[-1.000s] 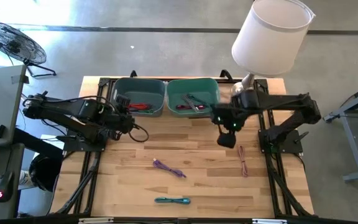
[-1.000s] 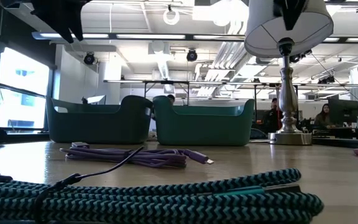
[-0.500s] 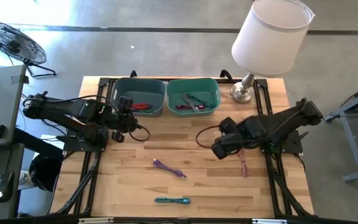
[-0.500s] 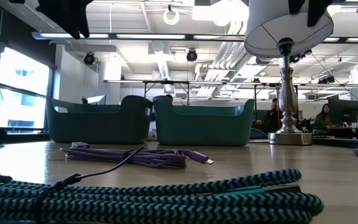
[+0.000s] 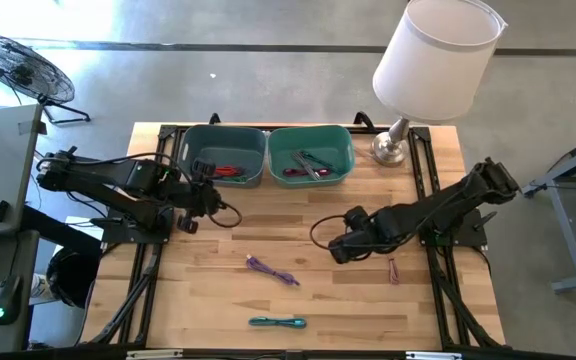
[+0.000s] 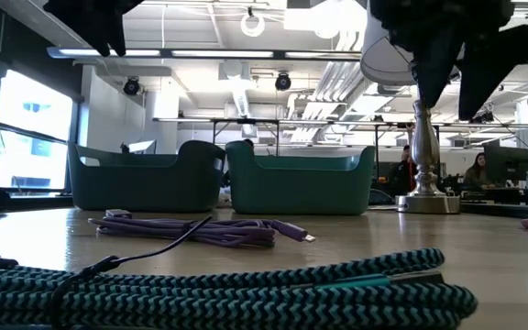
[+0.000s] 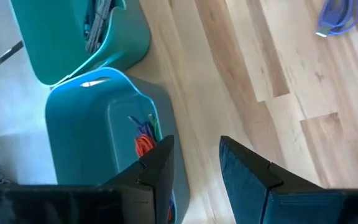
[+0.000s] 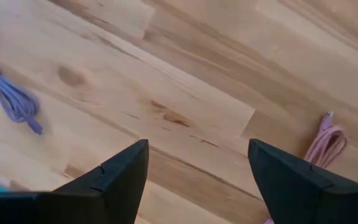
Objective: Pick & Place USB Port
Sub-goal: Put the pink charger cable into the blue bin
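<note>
Three coiled USB cables lie flat on the wooden table: a purple one (image 5: pixel 271 269) (image 8: pixel 11 96) (image 6: pixel 200 231), a teal braided one (image 5: pixel 277 322) (image 6: pixel 218 289) near the near edge, and a pink one (image 5: pixel 392 262) (image 8: pixel 328 140) toward the right. My right gripper (image 5: pixel 336 248) (image 8: pixel 197 162) hangs open over bare wood between the purple and pink cables, touching nothing. My left gripper (image 5: pixel 218 200) (image 7: pixel 197 155) waits open just in front of the left teal bin (image 5: pixel 226 155) (image 7: pixel 104 124).
Two teal bins stand side by side at the far edge, and the right bin (image 5: pixel 311 155) (image 6: pixel 301 179) and its neighbour each hold cables. A white-shaded lamp (image 5: pixel 435 60) (image 6: pixel 424 119) stands on the far right corner. Bare wood (image 5: pixel 348 300) spreads around the cables.
My right gripper has swung from above the bare wood in front and to the right of the right bin toward the table's near edge and somewhat left, coming down low over the middle of the table between the purple and pink cables. The cables have stayed in place.
</note>
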You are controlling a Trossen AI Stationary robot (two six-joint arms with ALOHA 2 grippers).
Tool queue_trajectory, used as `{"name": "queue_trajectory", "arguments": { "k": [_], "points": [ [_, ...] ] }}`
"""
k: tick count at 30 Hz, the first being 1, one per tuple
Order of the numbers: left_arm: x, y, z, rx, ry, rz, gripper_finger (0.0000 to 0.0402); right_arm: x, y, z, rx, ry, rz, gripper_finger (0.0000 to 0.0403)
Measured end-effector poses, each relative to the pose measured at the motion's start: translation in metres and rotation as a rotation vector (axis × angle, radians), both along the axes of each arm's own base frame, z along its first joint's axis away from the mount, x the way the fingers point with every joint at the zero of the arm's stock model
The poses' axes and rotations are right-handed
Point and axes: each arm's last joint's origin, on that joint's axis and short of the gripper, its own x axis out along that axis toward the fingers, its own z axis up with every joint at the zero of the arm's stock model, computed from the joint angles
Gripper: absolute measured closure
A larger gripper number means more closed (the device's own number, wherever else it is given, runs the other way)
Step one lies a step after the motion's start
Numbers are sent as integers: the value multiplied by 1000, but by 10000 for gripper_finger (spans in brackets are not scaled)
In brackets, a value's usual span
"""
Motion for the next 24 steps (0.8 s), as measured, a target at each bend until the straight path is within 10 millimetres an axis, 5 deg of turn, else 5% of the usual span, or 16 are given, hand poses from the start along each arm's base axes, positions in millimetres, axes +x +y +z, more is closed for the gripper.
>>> {"name": "queue_trajectory", "arguments": {
  "k": [12, 24],
  "points": [
    [2, -2, 1, -45, -21, -18, 279, -36, -13, -24, 121, 420, -214, 135],
    [2, -2, 1, -43, -20, -20, 279, -50, -2, -61, 222, 460, -214, 135]
  ]
}}
